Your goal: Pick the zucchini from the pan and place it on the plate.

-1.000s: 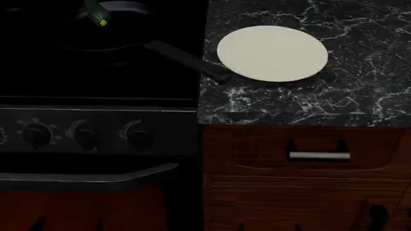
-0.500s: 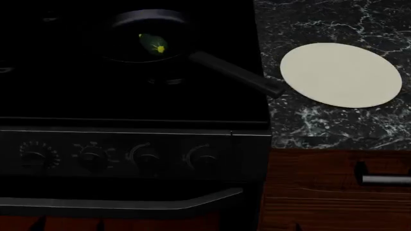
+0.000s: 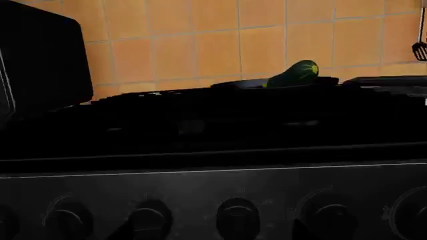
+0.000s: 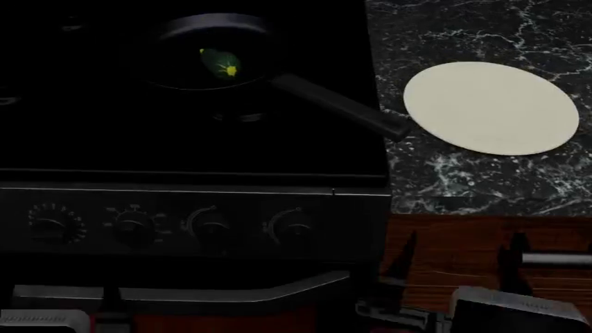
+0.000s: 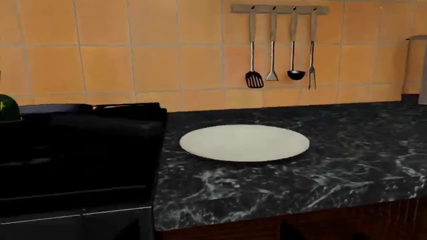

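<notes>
The zucchini (image 4: pixel 220 62) lies in the black pan (image 4: pixel 180 69) on the far stove burner. The pan's handle (image 4: pixel 337 105) points toward the cream plate (image 4: pixel 490 107) on the marble counter. The zucchini also shows in the left wrist view (image 3: pixel 297 75) and at the edge of the right wrist view (image 5: pixel 7 107); the plate shows there too (image 5: pixel 244 142). My right gripper (image 4: pixel 459 255) is open and empty, low in front of the counter's drawer. My left gripper (image 3: pixel 210 234) is open and empty, low in front of the stove knobs.
The stove front carries several knobs (image 4: pixel 211 225) and an oven handle (image 4: pixel 185 295). A drawer handle (image 4: pixel 556 259) sits below the counter edge. Utensils (image 5: pixel 280 45) hang on the tiled wall behind the plate. A tall black box (image 3: pixel 40 65) stands beside the stove.
The head view swung left a second ago, then held still. Since half a second ago both grippers have risen into the bottom of the head view. Pan, zucchini and plate have not moved.
</notes>
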Motion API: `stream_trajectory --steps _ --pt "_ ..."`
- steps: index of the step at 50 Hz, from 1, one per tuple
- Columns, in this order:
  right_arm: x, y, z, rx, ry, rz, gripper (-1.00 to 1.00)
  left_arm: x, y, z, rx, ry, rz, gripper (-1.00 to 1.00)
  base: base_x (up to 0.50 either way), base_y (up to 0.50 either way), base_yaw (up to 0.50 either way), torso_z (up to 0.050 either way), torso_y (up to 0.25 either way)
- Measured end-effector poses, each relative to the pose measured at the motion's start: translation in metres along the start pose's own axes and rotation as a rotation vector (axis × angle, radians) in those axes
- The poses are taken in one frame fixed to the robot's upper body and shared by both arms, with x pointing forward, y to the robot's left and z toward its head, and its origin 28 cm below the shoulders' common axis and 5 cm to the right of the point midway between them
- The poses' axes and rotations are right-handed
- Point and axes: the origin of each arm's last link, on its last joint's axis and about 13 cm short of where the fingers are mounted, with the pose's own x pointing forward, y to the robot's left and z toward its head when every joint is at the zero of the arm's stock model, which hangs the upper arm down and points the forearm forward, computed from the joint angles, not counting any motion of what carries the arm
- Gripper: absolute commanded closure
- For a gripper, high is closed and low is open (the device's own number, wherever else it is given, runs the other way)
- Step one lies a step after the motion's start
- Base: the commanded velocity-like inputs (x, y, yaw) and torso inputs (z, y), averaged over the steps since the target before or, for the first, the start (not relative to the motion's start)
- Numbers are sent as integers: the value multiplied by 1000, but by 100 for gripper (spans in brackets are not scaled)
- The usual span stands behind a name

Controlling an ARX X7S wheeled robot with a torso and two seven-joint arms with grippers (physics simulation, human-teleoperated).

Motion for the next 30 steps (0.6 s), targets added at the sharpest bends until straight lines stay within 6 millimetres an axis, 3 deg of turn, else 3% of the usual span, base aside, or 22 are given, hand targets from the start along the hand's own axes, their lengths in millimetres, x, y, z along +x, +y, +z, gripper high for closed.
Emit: stream_trajectory --steps 4,8,13,21,30 --pt "22 -8 66 49 -115 -46 -100 12 12 48 44 -90 39 -100 0 0 0 0 0" --pt "31 -13 130 95 -211 -57 -100 22 23 99 92 -185 82 -100 0 0 0 0 0" --pt "30 -17 188 125 -311 -54 -100 29 36 156 165 -264 137 -100 0 0 0 0 0" --pt "27 -20 237 153 -377 -57 -100 35 57 212 160 -262 215 -100 0 0 0 0 0" --pt "31 -18 269 156 -352 -47 -100 42 70 245 31 -191 226 -100 0 0 0 0 0"
